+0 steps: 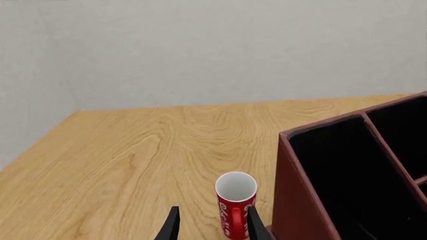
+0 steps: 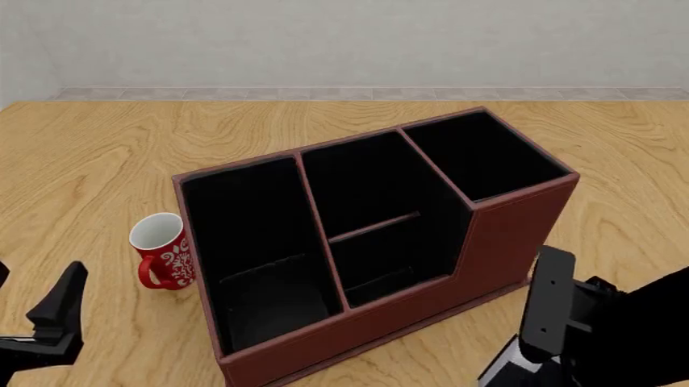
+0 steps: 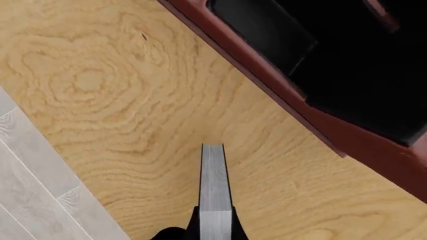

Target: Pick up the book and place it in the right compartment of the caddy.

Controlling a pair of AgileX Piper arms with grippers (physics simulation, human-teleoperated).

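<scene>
My right gripper is shut on the book, a black-covered slab held on edge above the table, just off the caddy's near right corner. In the right wrist view the book's white page block sticks out from between the fingers of the right gripper, with the caddy's reddish-brown wall beyond it. The right compartment, small and black-lined, holds nothing. My left gripper is open and empty, low at the near left; in the left wrist view, the left gripper points toward the mug.
A red mug with white patterning stands upright just left of the caddy's long left section; it also shows in the left wrist view beside the caddy wall. The table's near edge and a grey floor lie near the right gripper.
</scene>
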